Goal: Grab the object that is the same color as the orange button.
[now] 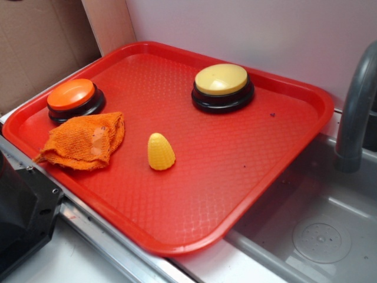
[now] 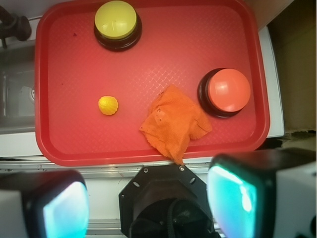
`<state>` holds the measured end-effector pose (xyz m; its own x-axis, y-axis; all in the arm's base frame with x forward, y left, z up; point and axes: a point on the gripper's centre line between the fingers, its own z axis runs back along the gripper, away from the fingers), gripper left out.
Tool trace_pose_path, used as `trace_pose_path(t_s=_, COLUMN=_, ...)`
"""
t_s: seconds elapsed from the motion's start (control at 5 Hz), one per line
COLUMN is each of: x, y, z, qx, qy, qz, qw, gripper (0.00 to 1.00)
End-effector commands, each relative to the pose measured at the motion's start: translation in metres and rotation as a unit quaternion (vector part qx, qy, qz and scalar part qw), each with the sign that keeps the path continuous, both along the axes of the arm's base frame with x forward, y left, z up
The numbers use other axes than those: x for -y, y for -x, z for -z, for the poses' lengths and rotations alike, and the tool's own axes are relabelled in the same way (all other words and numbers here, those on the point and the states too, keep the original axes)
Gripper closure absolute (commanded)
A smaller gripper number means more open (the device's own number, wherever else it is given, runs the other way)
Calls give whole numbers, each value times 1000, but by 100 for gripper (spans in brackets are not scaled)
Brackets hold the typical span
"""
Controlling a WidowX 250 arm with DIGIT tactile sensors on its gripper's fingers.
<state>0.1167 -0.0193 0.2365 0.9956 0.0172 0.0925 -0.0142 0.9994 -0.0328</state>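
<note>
The gripper (image 2: 148,208) hangs high with jaws spread, empty, probably to survey the tray (image 2: 148,59). On its near edge the cloth (image 2: 173,124) lies crumpled, touching the orange button (image 2: 229,90). Farther: corn toy (image 2: 108,105), yellow button (image 2: 116,19).

From the wrist camera you look straight down on a red textured plastic tray (image 2: 59,74). At its top edge sits a round dome button with a yellow top and black base (image 2: 117,24). On the right you see the round dome button with an orange top and black base (image 2: 227,92), and touching its lower left side lies the crumpled orange knitted mesh cloth (image 2: 174,123), one corner hanging over the tray's near rim. The small yellow ribbed corn-shaped toy (image 2: 108,105) stands alone, left of the cloth and well apart from it. Your gripper (image 2: 148,203) fills the bottom, its two jaws spread wide, nothing between them, above the pale counter (image 2: 20,145).
</note>
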Motion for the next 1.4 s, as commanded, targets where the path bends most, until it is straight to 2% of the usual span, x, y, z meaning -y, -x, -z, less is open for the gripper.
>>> trace_pose_path(t_s=0.0, x=0, y=0, z=0, qx=0, qy=0, qz=0, qw=1000, gripper=0)
trace_pose_path(t_s=0.2, x=-29, y=-25, z=50, qx=-53, qy=-19, qz=-71, qw=996, gripper=0)
trace_pose_path(t_s=0.4, x=-40, y=-38, z=89, qx=-43, qy=-21, qz=-121, qw=991, gripper=0)
trace_pose_path(t_s=0.6, x=-54, y=-31, z=109, qx=-10, qy=-18, qz=-180, qw=983, gripper=0)
trace_pose_path(t_s=0.8, x=-70, y=-17, z=123, qx=-12, qy=-16, qz=-201, qw=979, gripper=0)
trace_pose_path(t_s=1.2, x=-76, y=-16, z=167, qx=-22, qy=-10, qz=-180, qw=983, gripper=0)
